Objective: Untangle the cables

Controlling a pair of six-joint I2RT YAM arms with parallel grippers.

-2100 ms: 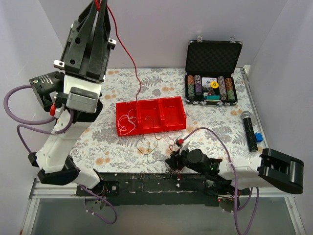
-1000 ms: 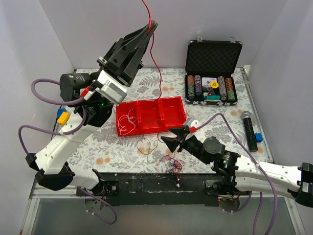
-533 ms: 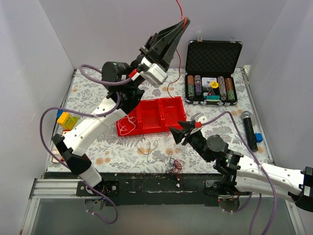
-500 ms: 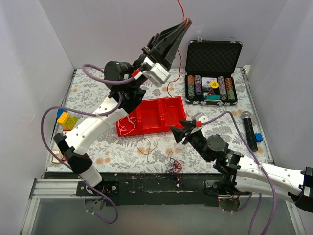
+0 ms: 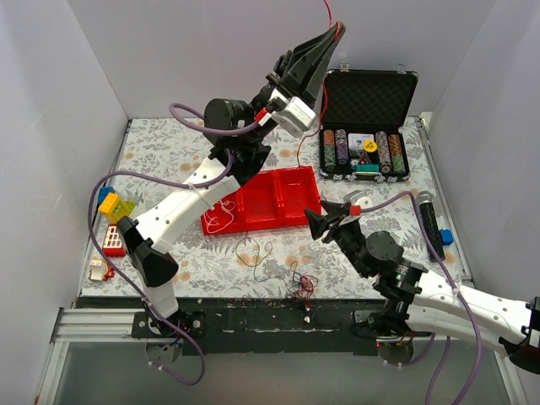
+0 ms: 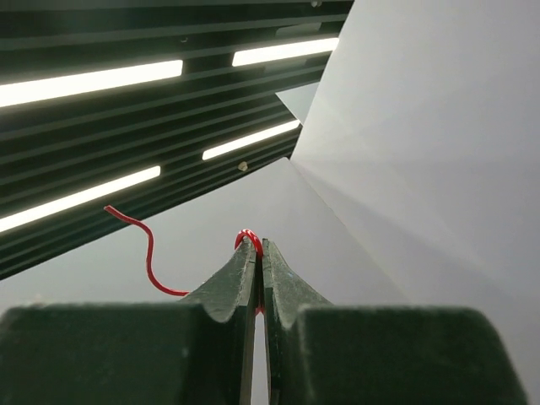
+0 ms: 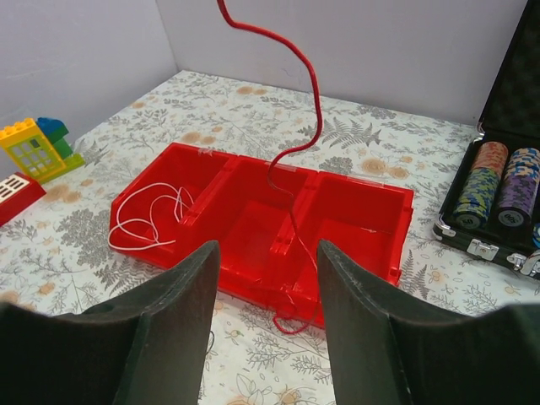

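Note:
My left gripper (image 5: pixel 337 28) is raised high near the back wall, shut on a thin red cable (image 5: pixel 323 80). That cable hangs down from it to the red tray (image 5: pixel 261 224). In the left wrist view the red cable (image 6: pixel 150 253) loops over the closed gripper (image 6: pixel 255 245). My right gripper (image 5: pixel 314 224) hovers open by the tray's right front corner, holding nothing. Its wrist view shows the gripper (image 7: pixel 268 249) facing the tray (image 7: pixel 403 228), with the red cable (image 7: pixel 312 93) dropping past the middle compartment. A white cable (image 7: pixel 143 219) lies in the left compartment. A tangle of cables (image 5: pixel 299 287) sits near the front edge.
An open black case of poker chips (image 5: pixel 367 126) stands at the back right. A black microphone (image 5: pixel 430 224) lies along the right edge. Toy blocks (image 5: pixel 114 207) sit at the left edge. Thin black loops (image 5: pixel 253 251) lie in front of the tray.
My left arm swung to the right, carrying the red cable from the left side to above the tray's right end. My right gripper lifted from the tangle toward the tray.

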